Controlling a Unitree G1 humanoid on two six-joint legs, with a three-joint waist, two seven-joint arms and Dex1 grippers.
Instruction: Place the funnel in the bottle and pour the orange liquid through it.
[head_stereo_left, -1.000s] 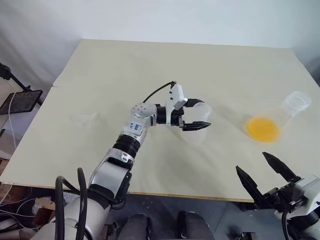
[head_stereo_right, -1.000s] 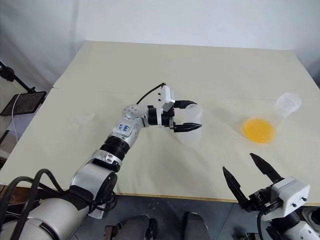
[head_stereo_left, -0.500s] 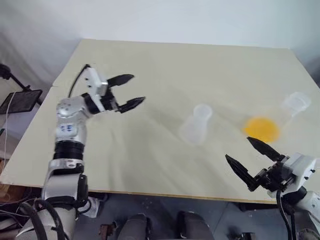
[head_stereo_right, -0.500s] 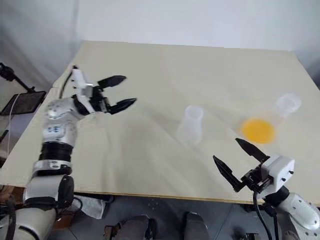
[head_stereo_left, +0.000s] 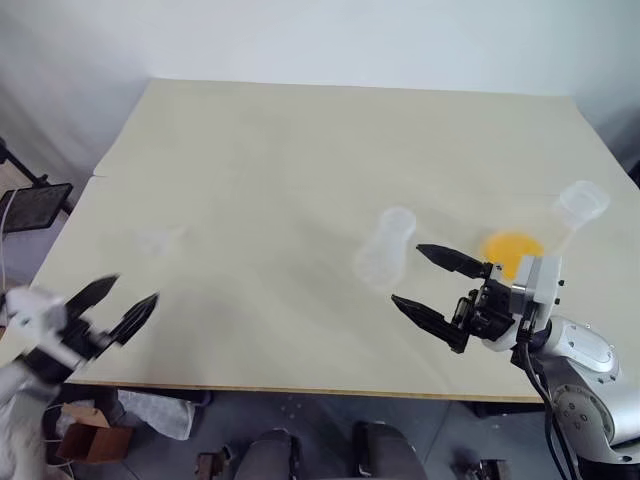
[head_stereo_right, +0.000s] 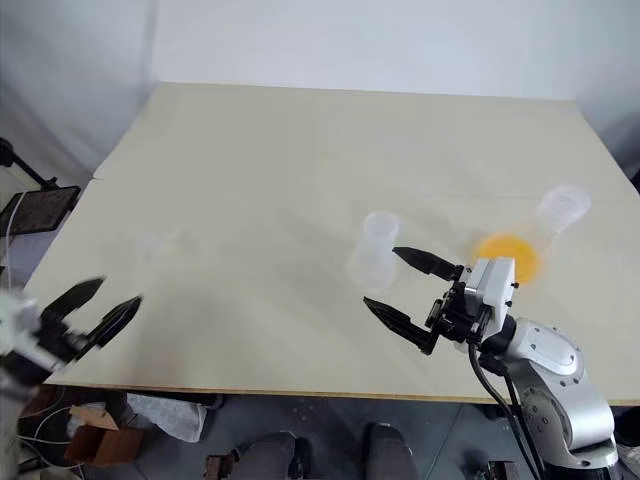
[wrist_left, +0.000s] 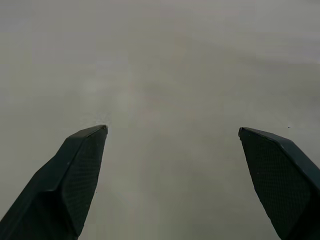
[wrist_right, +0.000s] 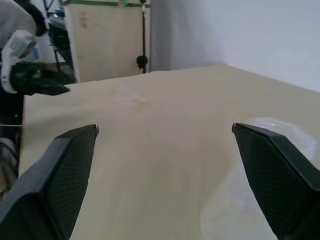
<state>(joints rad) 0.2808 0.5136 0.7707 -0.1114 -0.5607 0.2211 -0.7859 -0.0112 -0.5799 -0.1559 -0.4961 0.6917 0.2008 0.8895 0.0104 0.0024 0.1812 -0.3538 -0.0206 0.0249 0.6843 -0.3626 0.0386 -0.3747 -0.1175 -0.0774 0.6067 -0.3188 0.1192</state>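
Fetching the funnel (head_stereo_left: 158, 240), item near worktop's left edge; bottle (head_stereo_left: 388, 249) mid-worktop, orange liquid (head_stereo_left: 512, 250) in flask toward right edge. Left end effector (head_stereo_left: 112, 304) and right end effector (head_stereo_left: 440, 285) agape, empty. Next, probably: left closes on funnel rim.

Left gripper (head_stereo_left: 113, 303) is way off from the bottle (head_stereo_left: 386, 249) now, swung out to the table's near left edge, jaws wide and empty. Right gripper (head_stereo_left: 436, 283) has come up and in, now just beside the bottle, pointing toward it.
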